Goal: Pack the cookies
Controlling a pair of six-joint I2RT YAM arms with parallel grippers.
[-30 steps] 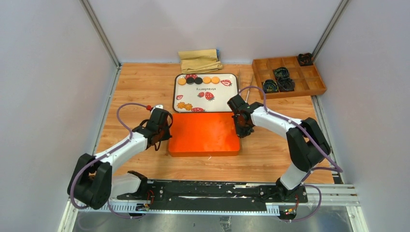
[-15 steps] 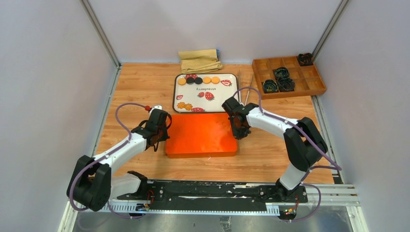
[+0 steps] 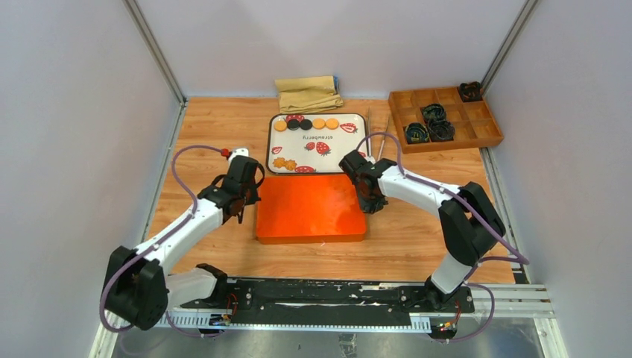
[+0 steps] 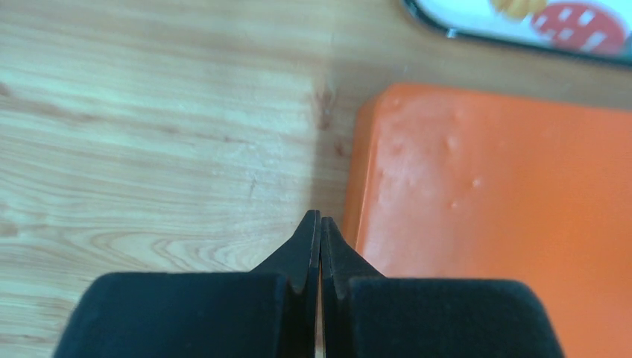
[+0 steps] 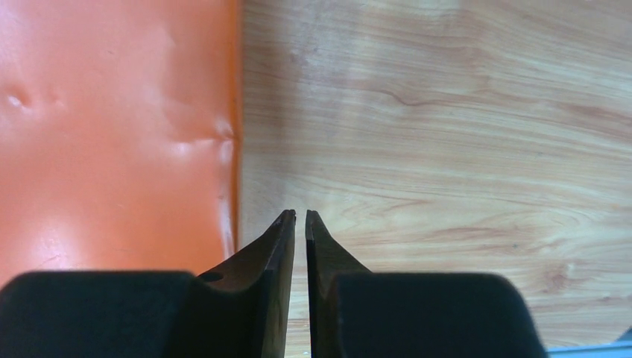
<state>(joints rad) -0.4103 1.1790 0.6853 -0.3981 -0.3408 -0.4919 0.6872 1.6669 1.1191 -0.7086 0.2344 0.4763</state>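
Observation:
The cookies lie on a white strawberry-print tray (image 3: 335, 145) at mid-table: a row of orange (image 3: 280, 125) and black (image 3: 299, 124) rounds at its far edge, and two scalloped golden ones (image 3: 284, 162) at its near left. A flat orange box (image 3: 311, 207) lies just in front of the tray. My left gripper (image 3: 243, 212) is shut and empty, just off the box's left edge (image 4: 361, 186); its tips (image 4: 320, 216) hang over bare wood. My right gripper (image 3: 371, 204) is shut and empty beside the box's right edge (image 5: 231, 149), with its tips (image 5: 299, 215) over wood.
A folded tan cloth (image 3: 308, 92) lies at the back. A wooden compartment tray (image 3: 477, 130) with dark pleated cups (image 3: 432, 123) stands at back right. Thin metal tongs (image 3: 382, 145) lie right of the printed tray, whose corner shows in the left wrist view (image 4: 522, 22).
My right gripper moved left and the orange box slid slightly left with it. My left gripper drew back a little to the left and farther up the table.

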